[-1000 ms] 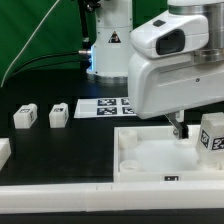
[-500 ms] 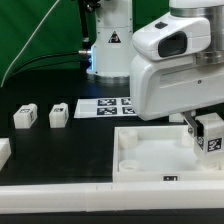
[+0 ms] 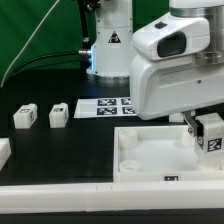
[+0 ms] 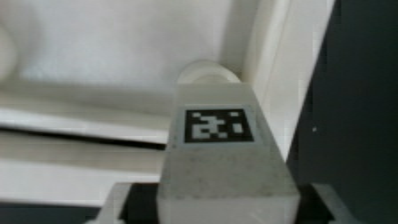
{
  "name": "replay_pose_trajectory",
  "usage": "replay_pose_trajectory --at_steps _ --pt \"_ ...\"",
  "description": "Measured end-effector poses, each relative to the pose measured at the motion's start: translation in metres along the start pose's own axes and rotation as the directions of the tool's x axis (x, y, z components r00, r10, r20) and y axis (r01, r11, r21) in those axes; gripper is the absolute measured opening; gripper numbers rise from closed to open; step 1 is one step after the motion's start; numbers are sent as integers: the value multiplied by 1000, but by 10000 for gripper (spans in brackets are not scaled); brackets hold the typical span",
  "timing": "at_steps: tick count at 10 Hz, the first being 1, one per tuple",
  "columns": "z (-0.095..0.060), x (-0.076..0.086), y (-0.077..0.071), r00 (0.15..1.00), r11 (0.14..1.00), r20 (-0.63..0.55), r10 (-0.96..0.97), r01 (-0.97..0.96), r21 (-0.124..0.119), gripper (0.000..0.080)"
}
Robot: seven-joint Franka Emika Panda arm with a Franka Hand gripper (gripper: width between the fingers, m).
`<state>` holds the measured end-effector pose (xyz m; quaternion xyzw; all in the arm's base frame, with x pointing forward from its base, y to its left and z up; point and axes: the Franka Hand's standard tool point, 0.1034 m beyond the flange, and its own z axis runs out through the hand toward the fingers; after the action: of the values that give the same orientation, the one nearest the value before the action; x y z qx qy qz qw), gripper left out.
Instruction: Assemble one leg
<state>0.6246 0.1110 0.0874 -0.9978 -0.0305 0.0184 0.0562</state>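
My gripper (image 3: 200, 127) is shut on one leg (image 3: 210, 132), a white stubby block with a black-and-white tag, and holds it over the near right corner of the large white tray-like panel (image 3: 150, 160). In the wrist view the held leg (image 4: 217, 140) fills the middle, its tag facing the camera, with dark fingers (image 4: 146, 200) pressed on both sides. Its far end points at a round corner hole (image 4: 210, 73) of the panel. Two more legs (image 3: 24, 117) (image 3: 58, 114) stand on the black table at the exterior view's left.
The marker board (image 3: 100, 106) lies flat behind the panel. The arm's white base (image 3: 108, 45) stands at the back. A white block (image 3: 4, 152) sits at the exterior view's left edge. A long white bar (image 3: 60, 198) lies along the front.
Since one second ago the gripper has closed on the leg over the panel's corner. Nothing has moved in the last half second.
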Motion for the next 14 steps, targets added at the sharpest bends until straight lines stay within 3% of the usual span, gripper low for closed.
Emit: replay_pose_trajectory --at_steps 2,5,9,14 --pt "0 0 2 987 987 0 158 -158 -2 291" --pt "0 -1 4 845 845 -13 534 -534 -10 291" --pt "0 -1 5 508 508 -35 861 -861 -12 292" --pt "1 -1 4 99 99 -26 995 -995 6 292"
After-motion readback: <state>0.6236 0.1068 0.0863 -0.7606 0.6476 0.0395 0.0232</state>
